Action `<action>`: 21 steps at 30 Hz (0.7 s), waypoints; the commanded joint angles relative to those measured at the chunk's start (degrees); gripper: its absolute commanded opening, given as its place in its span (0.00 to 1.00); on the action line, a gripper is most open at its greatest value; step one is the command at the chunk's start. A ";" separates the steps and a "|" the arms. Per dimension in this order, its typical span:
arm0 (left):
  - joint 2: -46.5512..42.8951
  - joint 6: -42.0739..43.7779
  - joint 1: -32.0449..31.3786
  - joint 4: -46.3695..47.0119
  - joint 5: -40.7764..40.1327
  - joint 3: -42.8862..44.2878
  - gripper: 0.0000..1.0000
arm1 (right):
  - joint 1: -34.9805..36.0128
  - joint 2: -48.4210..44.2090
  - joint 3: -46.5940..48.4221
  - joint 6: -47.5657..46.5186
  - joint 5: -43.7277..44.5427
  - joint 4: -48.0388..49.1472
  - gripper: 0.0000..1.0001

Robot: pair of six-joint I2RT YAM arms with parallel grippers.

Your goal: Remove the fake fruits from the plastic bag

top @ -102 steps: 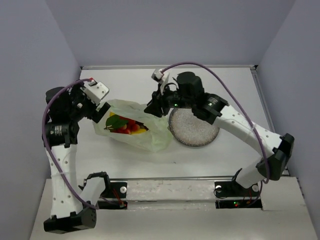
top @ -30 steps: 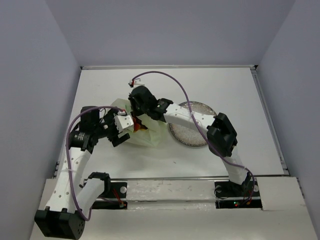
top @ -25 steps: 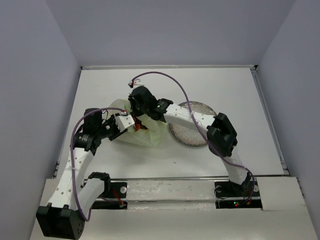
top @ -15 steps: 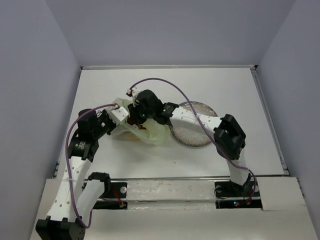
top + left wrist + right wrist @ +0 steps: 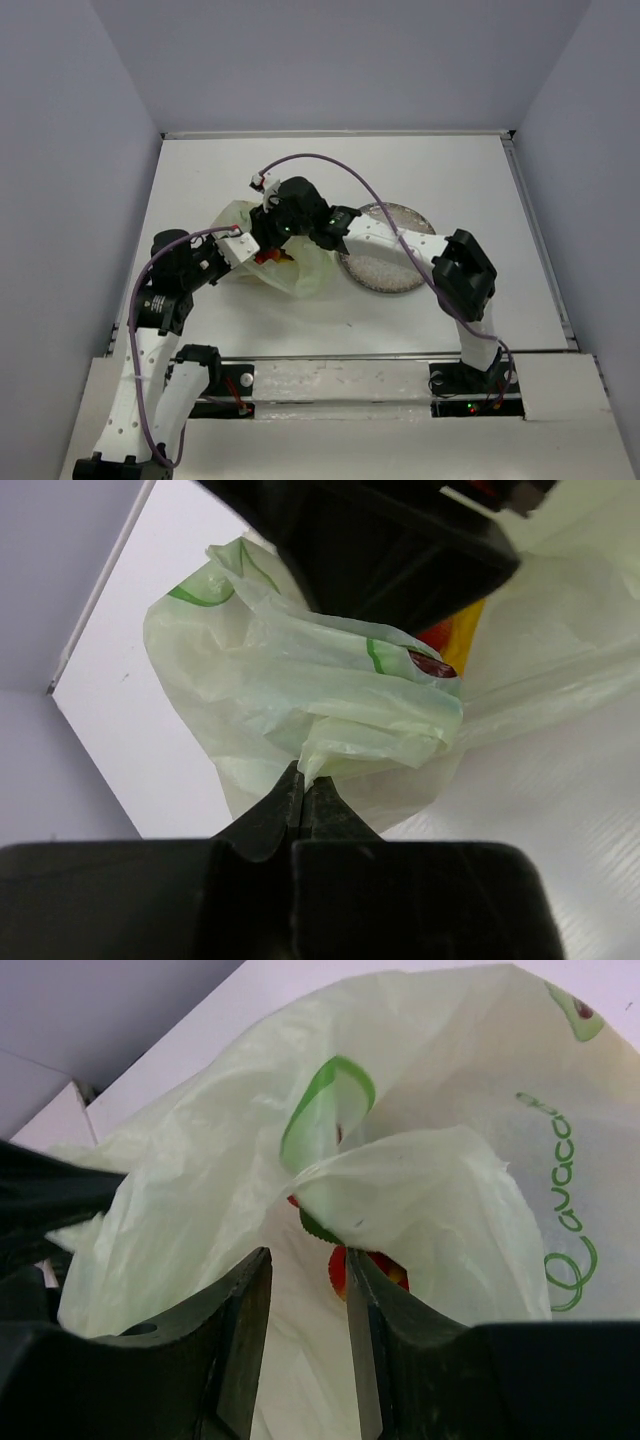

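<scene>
The pale yellow-green plastic bag (image 5: pixel 300 268) lies crumpled left of centre on the table. My left gripper (image 5: pixel 240 250) is at its left edge, and in the left wrist view it (image 5: pixel 303 777) is shut on a bunched fold of the bag (image 5: pixel 330 695). My right gripper (image 5: pixel 270 238) hovers over the bag's mouth. In the right wrist view it (image 5: pixel 308 1265) is open, its jaws apart over the bag (image 5: pixel 190 1190) with nothing clamped. Fake fruits show inside: a red one (image 5: pixel 362 1263) with a green leaf (image 5: pixel 320 1228), and red and yellow pieces (image 5: pixel 452 645).
A round speckled grey plate (image 5: pixel 392 268) lies just right of the bag, partly under the right arm. The right arm's purple cable (image 5: pixel 340 165) loops above the bag. The right gripper's black body (image 5: pixel 380 540) fills the top of the left wrist view.
My left gripper moved down and closed on the bag's left edge. The right jaws widened over the bag's mouth, and the bag spread and shifted.
</scene>
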 commanded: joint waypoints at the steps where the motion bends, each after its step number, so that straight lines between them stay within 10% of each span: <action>1: -1.57 4.76 0.31 -3.79 4.54 2.19 0.00 | -0.07 4.29 5.62 3.05 2.97 2.43 0.42; 10: 1.58 -4.99 0.66 2.71 -3.26 3.24 0.00 | -0.07 12.74 14.61 -0.46 15.46 -3.11 0.64; 21: 3.35 -7.99 1.45 3.60 -7.05 1.75 0.00 | 1.86 10.19 6.53 -12.40 -2.38 -3.47 0.80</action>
